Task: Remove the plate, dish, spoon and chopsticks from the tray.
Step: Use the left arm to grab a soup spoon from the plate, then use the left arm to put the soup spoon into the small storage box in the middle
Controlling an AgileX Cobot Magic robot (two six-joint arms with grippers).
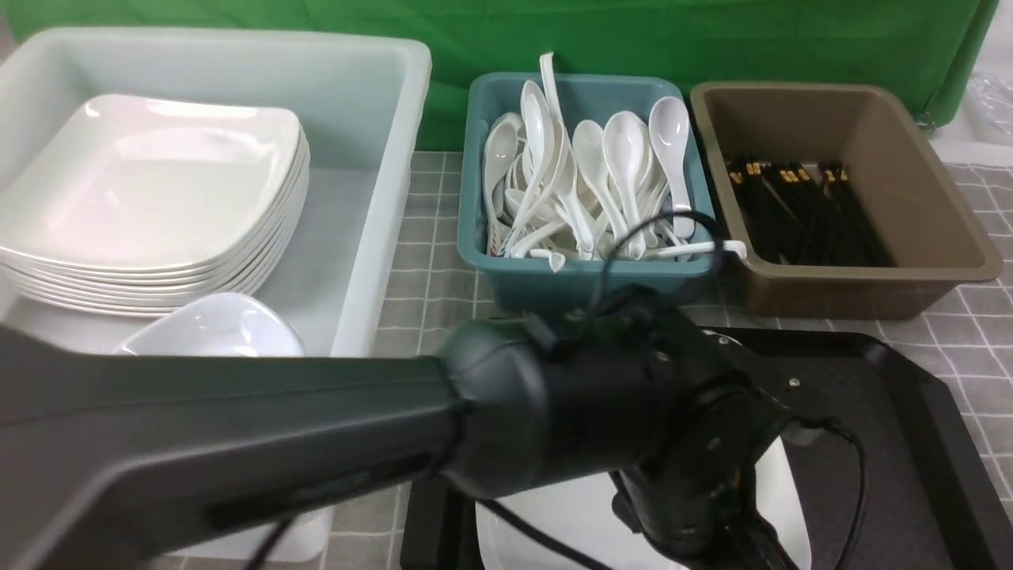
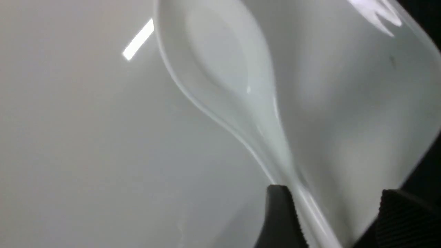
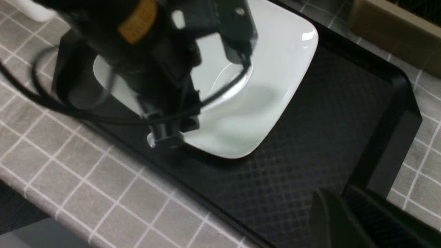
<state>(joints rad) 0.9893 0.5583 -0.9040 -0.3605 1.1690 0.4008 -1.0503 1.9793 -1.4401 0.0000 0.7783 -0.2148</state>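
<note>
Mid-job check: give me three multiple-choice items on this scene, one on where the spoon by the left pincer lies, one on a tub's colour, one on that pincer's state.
1. Where does the spoon lie? A in a cup; B on the plate; C on the floor.
2. What colour is the tub holding many spoons? A teal; B red; C yellow.
3. How does the left pincer stand? A shut on the spoon; B shut on the plate's rim; C open.
Answers: 1 B, white plate surface lies all around it; 2 A, its walls are teal; 3 C, its fingers stand apart either side of the spoon's handle.
</note>
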